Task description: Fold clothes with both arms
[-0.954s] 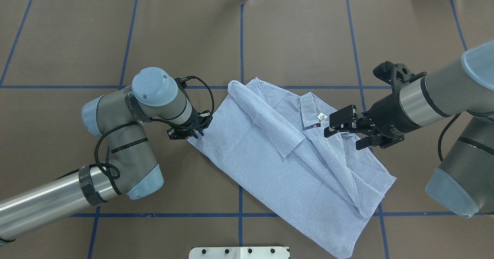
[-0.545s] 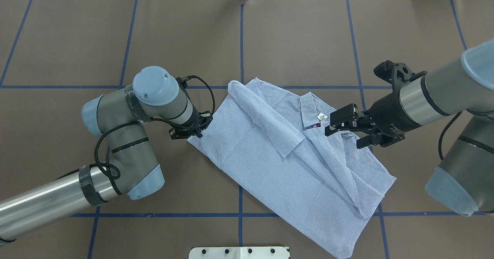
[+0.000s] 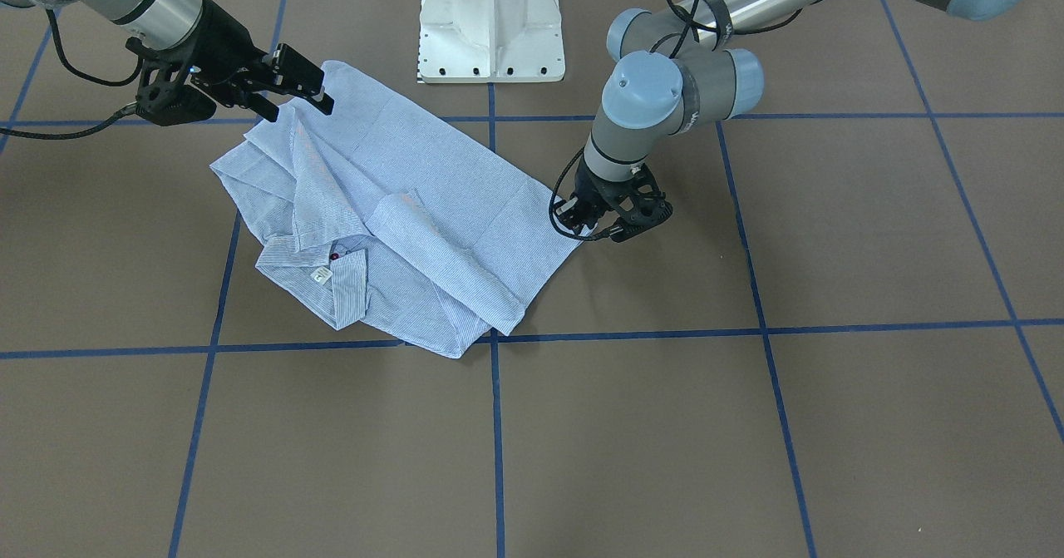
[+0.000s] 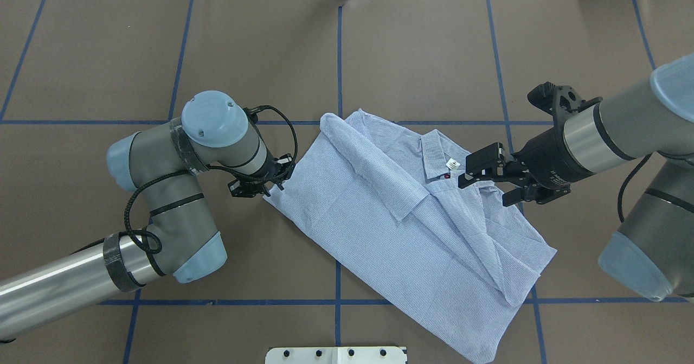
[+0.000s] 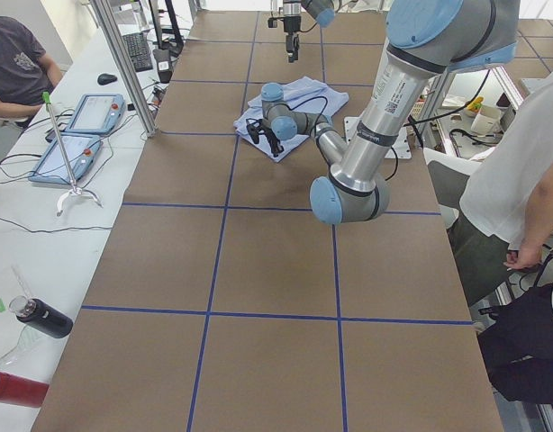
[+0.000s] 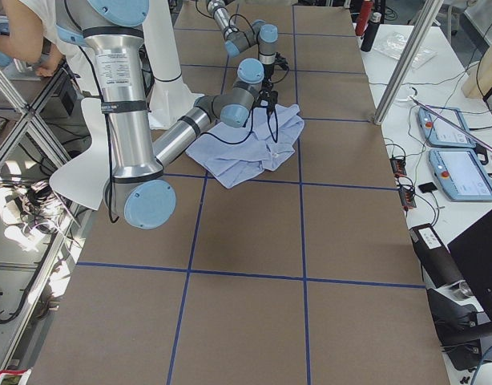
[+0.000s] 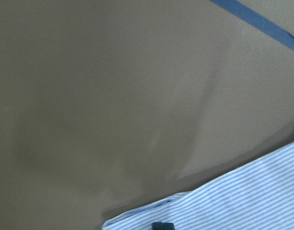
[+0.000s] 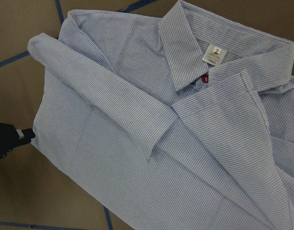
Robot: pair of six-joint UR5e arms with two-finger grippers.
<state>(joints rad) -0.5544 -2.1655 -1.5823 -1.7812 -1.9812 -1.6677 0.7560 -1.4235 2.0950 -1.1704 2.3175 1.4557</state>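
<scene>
Two grippers flank one shirt. Front-facing view: the shirt (image 3: 399, 200) lies flat on the table (image 3: 748, 425), and my left gripper (image 3: 582, 227) touches its 3 o'clock corner. Overhead view: the long axis runs from 10 to 4 o'clock. My right gripper (image 4: 486, 189), jaws apart and empty, hovers just at 3 o'clock of the collar (image 4: 431, 149). Left wrist view: my fingertips (image 7: 162, 226) are pressed together at the hem, and I cannot tell whether cloth lies between them. Right wrist view: the collar lies at 1 o'clock.
</scene>
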